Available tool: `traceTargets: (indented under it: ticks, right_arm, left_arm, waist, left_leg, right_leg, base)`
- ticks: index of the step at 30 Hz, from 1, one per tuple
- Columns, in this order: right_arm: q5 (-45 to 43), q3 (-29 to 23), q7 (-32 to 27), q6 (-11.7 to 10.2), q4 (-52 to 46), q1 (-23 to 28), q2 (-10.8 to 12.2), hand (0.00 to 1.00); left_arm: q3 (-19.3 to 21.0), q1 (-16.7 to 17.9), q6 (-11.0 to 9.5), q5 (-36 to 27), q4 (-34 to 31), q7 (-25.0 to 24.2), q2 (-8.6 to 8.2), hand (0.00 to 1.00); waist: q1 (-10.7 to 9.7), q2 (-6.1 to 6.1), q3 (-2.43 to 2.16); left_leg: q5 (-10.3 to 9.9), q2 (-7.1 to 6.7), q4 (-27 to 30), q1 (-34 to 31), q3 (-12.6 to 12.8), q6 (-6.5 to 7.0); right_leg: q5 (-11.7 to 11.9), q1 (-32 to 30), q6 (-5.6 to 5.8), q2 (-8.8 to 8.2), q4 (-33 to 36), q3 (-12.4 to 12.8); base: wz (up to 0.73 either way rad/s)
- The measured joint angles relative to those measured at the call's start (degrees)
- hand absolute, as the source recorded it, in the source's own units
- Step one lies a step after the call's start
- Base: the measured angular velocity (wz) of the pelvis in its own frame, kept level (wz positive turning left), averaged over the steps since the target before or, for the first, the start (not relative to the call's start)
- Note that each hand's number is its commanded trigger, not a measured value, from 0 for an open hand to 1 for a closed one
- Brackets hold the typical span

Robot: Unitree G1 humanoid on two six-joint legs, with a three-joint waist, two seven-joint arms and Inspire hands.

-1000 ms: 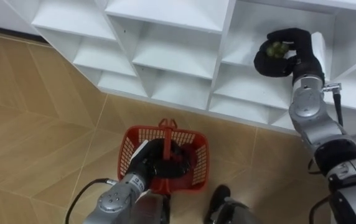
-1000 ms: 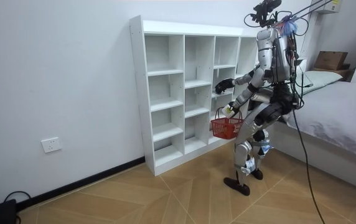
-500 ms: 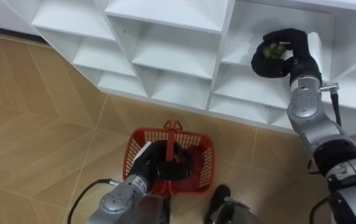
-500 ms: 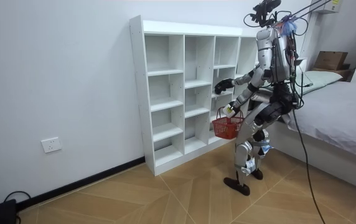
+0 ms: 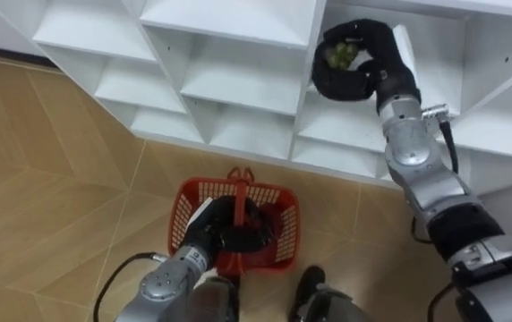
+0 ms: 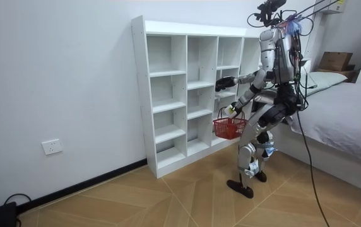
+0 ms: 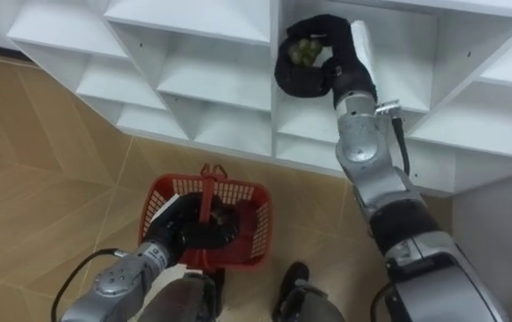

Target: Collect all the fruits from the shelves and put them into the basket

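Left eye view is showing the left robot hand (image 5: 225,225) curling round the handle (image 5: 238,182) of the red basket (image 5: 283,231), low before the white closet (image 5: 238,85). Up right, the right robot hand (image 5: 359,80) is wrapping a green fruit (image 5: 340,55) at a shelf front. Likely risk: the fruit slipping loose and missing the basket well below.

The right hand (image 5: 353,64), curled round the green fruit (image 5: 339,55), has drawn left out of its compartment; it now hangs in front of a white upright of the closet (image 5: 238,85); in the room view the arm is a touch higher.
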Motion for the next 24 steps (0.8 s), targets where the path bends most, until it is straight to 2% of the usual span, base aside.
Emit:
traceTargets:
  ticks: [2, 6, 7, 9, 12, 14, 17, 24]
  right_arm:
    - [-0.4, 1.5, 2.8, -0.1, -2.9, 2.4, 0.2, 1.00]
    - [0.3, 4.2, 6.0, -0.4, -5.6, 3.4, 0.1, 1.00]
    - [0.6, 5.0, 6.8, -1.3, -5.7, 3.8, 0.1, 1.00]
    - [0.9, 5.6, 8.4, -1.9, -6.0, 5.4, 0.2, 1.00]
    - [1.3, 6.5, 9.9, -1.9, -6.8, 7.3, 0.3, 1.00]
    - [2.8, 7.8, 11.2, -1.8, -7.8, 9.0, 0.3, 1.00]
    - [2.9, 8.0, 13.4, -1.8, -9.4, 10.7, 1.0, 1.00]
    - [3.3, 8.0, 17.1, -1.9, -10.0, 14.8, 2.1, 1.00]
  left_arm:
    - [0.0, 0.0, -0.3, 0.0, 0.0, 0.9, -0.10, 1.00]
    - [0.0, -0.1, -1.2, 0.0, 0.0, 1.3, 0.01, 1.00]
    - [0.0, -0.1, -1.2, 0.0, 0.0, 1.5, 0.04, 1.00]
    - [0.2, -0.1, -1.2, 0.1, 0.0, 1.5, 0.03, 1.00]
    - [1.2, -0.1, -1.6, 0.1, 0.0, 1.4, 0.20, 1.00]
    - [1.3, -0.1, -2.5, 0.0, 0.0, 1.7, 0.66, 1.00]
    - [1.7, -0.2, -4.1, 0.1, 0.0, 2.0, 0.85, 1.00]
    - [1.9, -0.2, -4.6, 0.0, 0.0, 2.0, 0.80, 1.00]
  waist:
    - [-0.4, 0.08, -0.05]
    - [-0.6, 0.29, -0.21]
    - [-0.6, 0.43, -0.65]
    - [-0.6, 1.19, -1.98]
    - [-0.7, 1.55, -2.40]
    - [-1.4, 1.52, -2.43]
    - [-2.5, 1.52, -2.42]
    - [-3.1, 1.57, -2.39]
  left_leg:
    - [-0.6, 0.67, 0.8, -0.1, 0.4, -0.15]
    - [-0.8, 0.81, 1.5, -0.5, 0.6, -0.19]
    - [-0.7, 0.87, 1.5, -0.5, 0.6, -0.23]
    - [-0.7, 0.83, 1.4, -0.2, 0.7, -0.24]
    - [-0.6, 0.66, 0.9, 1.0, 1.0, -0.22]
    - [-0.4, 0.62, 0.3, 2.0, 1.1, -0.17]
    - [-0.4, 0.67, 0.3, 2.2, 1.0, -0.06]
    - [-0.3, 1.19, 0.4, 1.9, 0.9, -0.06]
  right_leg:
    - [0.2, 0.0, 0.07, 0.23, 0.1, 0.2]
    - [0.4, -0.4, 0.16, 0.67, 0.1, 0.6]
    - [0.5, -0.4, 0.11, 0.76, 0.0, 0.6]
    - [0.7, 0.0, -0.02, 0.71, -0.1, 0.6]
    - [0.9, 0.8, -0.28, 0.64, -0.1, 0.9]
    - [0.7, 1.7, 0.11, 0.59, -0.3, 0.9]
    - [0.6, 2.0, 0.08, 0.66, -0.3, 0.9]
    - [1.3, 2.3, 0.03, 1.78, -1.8, 1.6]
  base:
    - [-0.13]
    - [-0.09]
    - [0.00]
    - [0.00]
    - [-0.04]
    - [0.00]
    - [0.01]
    - [-0.03]
